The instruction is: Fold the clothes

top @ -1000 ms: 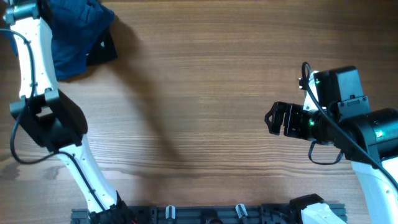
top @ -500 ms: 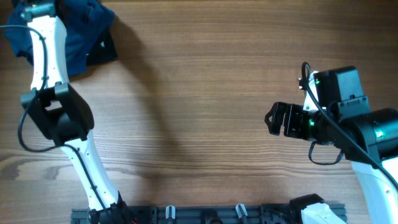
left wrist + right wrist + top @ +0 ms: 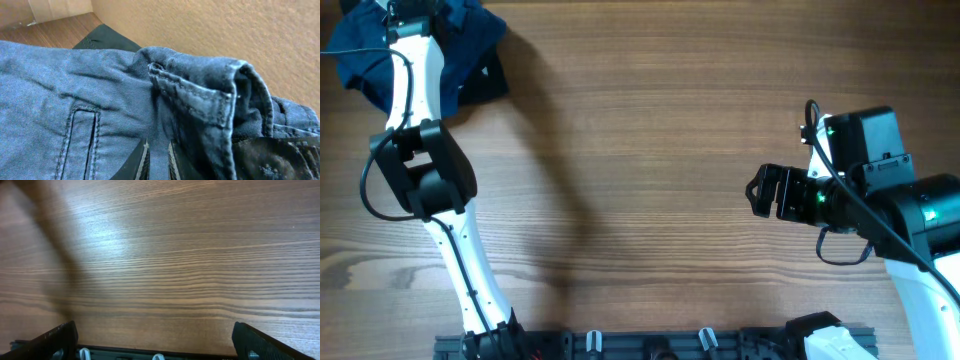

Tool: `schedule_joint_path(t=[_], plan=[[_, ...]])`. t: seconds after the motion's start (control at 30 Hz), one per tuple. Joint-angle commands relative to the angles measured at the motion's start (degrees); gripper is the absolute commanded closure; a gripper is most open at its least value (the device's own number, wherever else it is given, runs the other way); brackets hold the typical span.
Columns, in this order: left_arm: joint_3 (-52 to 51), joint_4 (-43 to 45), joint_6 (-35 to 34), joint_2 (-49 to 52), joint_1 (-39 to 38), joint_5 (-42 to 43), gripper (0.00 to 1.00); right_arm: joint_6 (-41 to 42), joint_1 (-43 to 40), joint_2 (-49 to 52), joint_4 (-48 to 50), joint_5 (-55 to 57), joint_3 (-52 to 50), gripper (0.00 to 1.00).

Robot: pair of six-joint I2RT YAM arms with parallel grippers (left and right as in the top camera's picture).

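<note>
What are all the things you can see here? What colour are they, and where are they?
clothes: one bunched pile, blue, far left corner of the table.
dark thing: one, black, right beside the pile; too unclear to name.
table: one, brown wood, under everything.
wall: one, tan, behind the pile in the left wrist view.
rail: one, black with pale clips, at the table's near edge.
left arm: one, white and black, reaching to the pile.
left gripper: one, black, nearly shut, tips at the blue cloth.
right arm: one, white and black, at the right side.
right gripper: one, black, open, empty, over bare wood.
</note>
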Motion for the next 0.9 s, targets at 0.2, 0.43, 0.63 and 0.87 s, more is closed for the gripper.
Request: schedule_joint_path(t=[0.2, 0.43, 0.63, 0.87], plan=[[-0.39, -3.19, -0.52, -13.64, -4.92, 1.46, 0.91, 0.24, -0.02, 0.00, -0.24, -1.53, 0.66, 0.00], [-0.42, -13.53, -1.38, -12.72, -7.76, 1.62, 0.96, 0.22, -0.02, 0.00, -1.20, -1.92, 0.66, 0.00], [-0.52, -20.68, -4.20, -7.21, -7.82, 1.57, 0.96, 0.20, -0.02, 0.00, -1.64, -1.95, 0.66, 0.00], [-0.52, -20.20, -3.91, 0.33, -7.02, 1.11, 0.92, 0.24, -0.02, -0.02, -3.80, -1.95, 0.66, 0.01]])
